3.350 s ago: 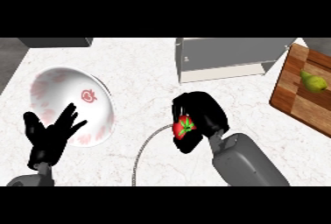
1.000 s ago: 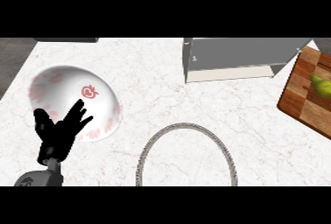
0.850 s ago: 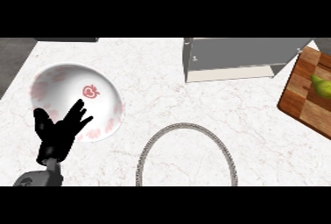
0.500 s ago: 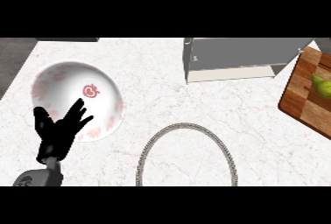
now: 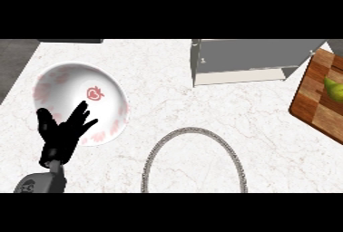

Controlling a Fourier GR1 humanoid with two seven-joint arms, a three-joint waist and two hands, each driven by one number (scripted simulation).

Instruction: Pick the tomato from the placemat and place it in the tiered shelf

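You have one white bowl (image 5: 80, 102) with a red print near the counter's left edge, one round placemat (image 5: 192, 158) at its near edge, one grey tiered shelf (image 5: 248, 61) at the far edge, one wooden board (image 5: 320, 97) at the right edge carrying one green fruit (image 5: 334, 89), and one hand (image 5: 61, 135) in view.
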